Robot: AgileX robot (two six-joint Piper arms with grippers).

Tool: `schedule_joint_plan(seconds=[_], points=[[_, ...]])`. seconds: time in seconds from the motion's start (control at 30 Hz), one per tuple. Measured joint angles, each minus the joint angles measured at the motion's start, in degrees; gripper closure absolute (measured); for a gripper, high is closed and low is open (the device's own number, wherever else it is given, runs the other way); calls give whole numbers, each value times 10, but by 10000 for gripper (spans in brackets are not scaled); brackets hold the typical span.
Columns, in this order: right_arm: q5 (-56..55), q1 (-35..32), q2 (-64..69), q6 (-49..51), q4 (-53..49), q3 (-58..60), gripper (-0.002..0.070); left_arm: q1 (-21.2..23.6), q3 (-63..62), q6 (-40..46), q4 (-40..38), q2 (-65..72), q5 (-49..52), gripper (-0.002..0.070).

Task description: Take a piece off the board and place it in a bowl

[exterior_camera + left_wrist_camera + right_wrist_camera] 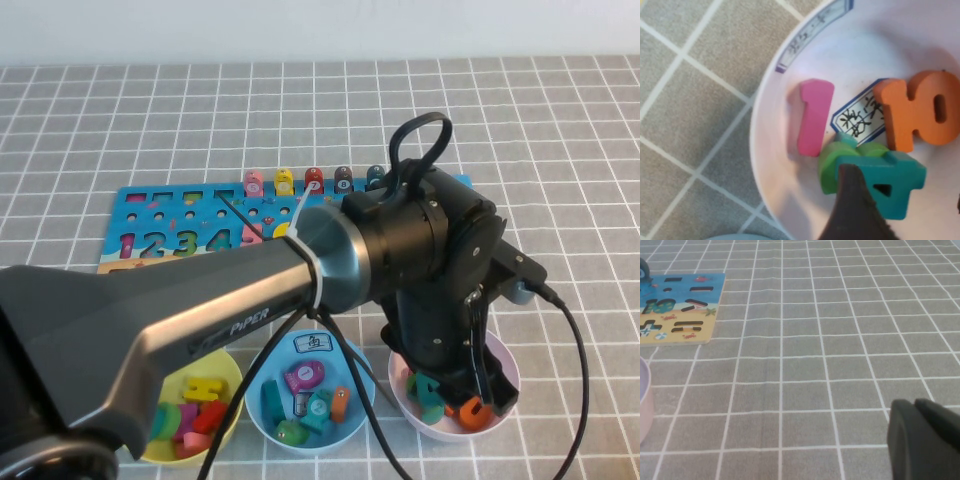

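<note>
The left end effector (pixel 478 392) hung low over the pink bowl (pixel 513 366), reaching across from the robot's left side. From the left wrist camera, one dark finger (pixel 856 210) lay over the near edge of the teal 4 (pixel 900 181), and the other finger sat almost out of frame at the far side, so the pair stood apart around the piece without my being able to tell whether they pressed it. The 4 rested inside the bowl, touching a green piece (pixel 832 162), just beside an orange 10 (pixel 920 116) and a pink 1 (pixel 814 117). The board (pixel 140 232) lay on the surface beyond the bowl. The right end effector (pixel 922 440) showed only as a dark finger tip over the gridded surface (pixel 815 365), well clear of the bowl; whether it was apart or together I could not tell.
</note>
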Motion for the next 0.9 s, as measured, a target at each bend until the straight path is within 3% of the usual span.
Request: schedule_joint_plan(seconds=[0.4, 0.53, 0.67, 0.9], points=[[0, 0, 0, 0, 0, 0, 694, 0, 0, 7, 9, -11, 4, 291], [0, 0, 0, 0, 0, 0, 694, 0, 9, 12, 19, -46, 5, 413], [0, 0, 0, 0, 0, 0, 694, 6, 58, 14, 22, -102, -20, 616], [0, 0, 0, 0, 0, 0, 694, 9, 214, -17, 42, -246, -123, 673]])
